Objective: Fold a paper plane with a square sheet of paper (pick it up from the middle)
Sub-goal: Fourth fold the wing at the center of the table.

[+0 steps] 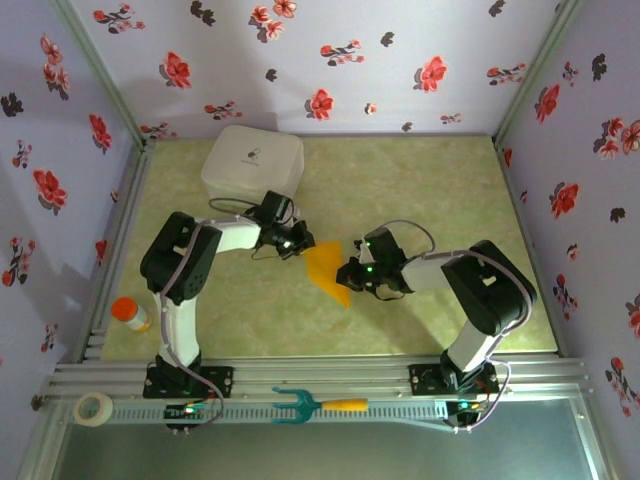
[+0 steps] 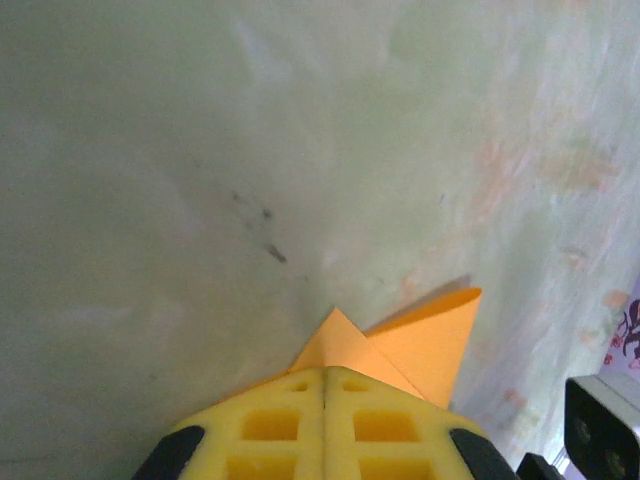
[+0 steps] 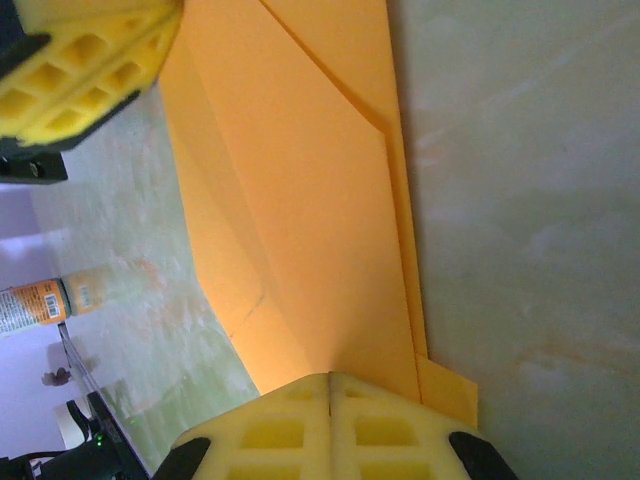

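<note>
Working on the paper plane [image 1: 325,268] from opposite ends, the left gripper [image 1: 297,243] slides its closed fingertips over the folded orange-yellow sheet while the right gripper stays still at its right edge, at the middle of the pale green, marble-patterned table [image 1: 420,190]. The left gripper's pressing appears meant to flatten the fold while the right gripper keeps the thin paper steady. From the right wrist the sheet looks smooth and matte, with crisp diagonal fold lines and layered flaps running toward a narrower end. From the left wrist, a small pointed flap and a gently curled edge jut past the yellow, grid-moulded pads [image 2: 260,400]. A small orange-capped bottle [image 1: 130,314] stands well apart at the table's left edge.
</note>
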Motion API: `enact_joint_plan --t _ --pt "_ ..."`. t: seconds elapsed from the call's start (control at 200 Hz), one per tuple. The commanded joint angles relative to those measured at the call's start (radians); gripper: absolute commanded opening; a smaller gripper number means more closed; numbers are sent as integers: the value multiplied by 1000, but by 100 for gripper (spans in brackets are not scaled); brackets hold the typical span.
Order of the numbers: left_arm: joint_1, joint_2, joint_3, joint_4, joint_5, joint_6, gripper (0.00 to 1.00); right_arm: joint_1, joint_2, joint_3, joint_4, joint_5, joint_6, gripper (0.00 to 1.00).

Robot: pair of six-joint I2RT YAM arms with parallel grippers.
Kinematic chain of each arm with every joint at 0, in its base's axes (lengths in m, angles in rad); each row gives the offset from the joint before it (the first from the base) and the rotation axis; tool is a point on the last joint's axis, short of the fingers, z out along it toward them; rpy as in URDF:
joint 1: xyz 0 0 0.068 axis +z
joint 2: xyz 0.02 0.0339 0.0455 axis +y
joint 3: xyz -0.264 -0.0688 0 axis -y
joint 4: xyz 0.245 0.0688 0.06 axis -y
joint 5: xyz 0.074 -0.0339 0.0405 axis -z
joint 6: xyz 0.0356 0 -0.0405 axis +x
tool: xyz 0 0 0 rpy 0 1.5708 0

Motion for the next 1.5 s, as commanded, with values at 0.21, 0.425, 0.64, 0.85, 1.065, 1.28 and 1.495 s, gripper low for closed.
enact_joint_plan --t 0.21,0.425,0.64,0.85,1.065,1.28,1.495 --pt "25 30 62 -82 -61 57 5 -6 23 -64 -192 46 -36 0" --pt "23 -48 42 -98 -86 65 5 -7 10 -63 -205 42 -44 0" --pt "-17 -168 -18 -67 -100 57 6 -7 9 -53 -213 45 -47 0" --pt "-108 -147 -79 43 -22 23 6 -9 1 -49 -222 55 -46 0" --pt "-177 -64 -83 140 17 -19 7 -9 4 -51 -219 55 -44 0" --pt "-202 -4 -75 112 -22 -34 6 -9 -11 -49 -213 46 -39 0" --pt "-198 12 -108 89 -46 -29 5 -3 -68 -19 -181 -17 -13 0"
